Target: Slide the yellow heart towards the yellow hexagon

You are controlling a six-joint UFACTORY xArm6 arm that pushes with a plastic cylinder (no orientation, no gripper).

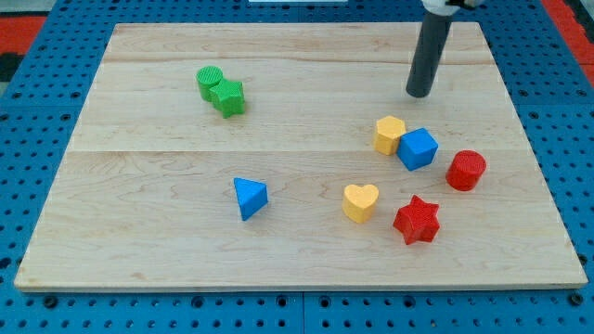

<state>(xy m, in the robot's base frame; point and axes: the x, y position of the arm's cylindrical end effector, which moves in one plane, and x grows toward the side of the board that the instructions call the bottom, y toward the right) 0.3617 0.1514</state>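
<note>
The yellow heart (360, 201) lies on the wooden board at the view's lower right of centre. The yellow hexagon (390, 134) sits above and slightly right of it, touching the blue cube (417, 148) on its right side. My tip (419, 94) rests on the board above and to the right of the yellow hexagon, well apart from the heart and touching no block.
A red star (416, 220) lies just right of the heart. A red cylinder (466, 171) sits right of the blue cube. A blue triangle (249, 198) lies left of the heart. A green cylinder (211, 82) and a green star (228, 96) touch at the upper left.
</note>
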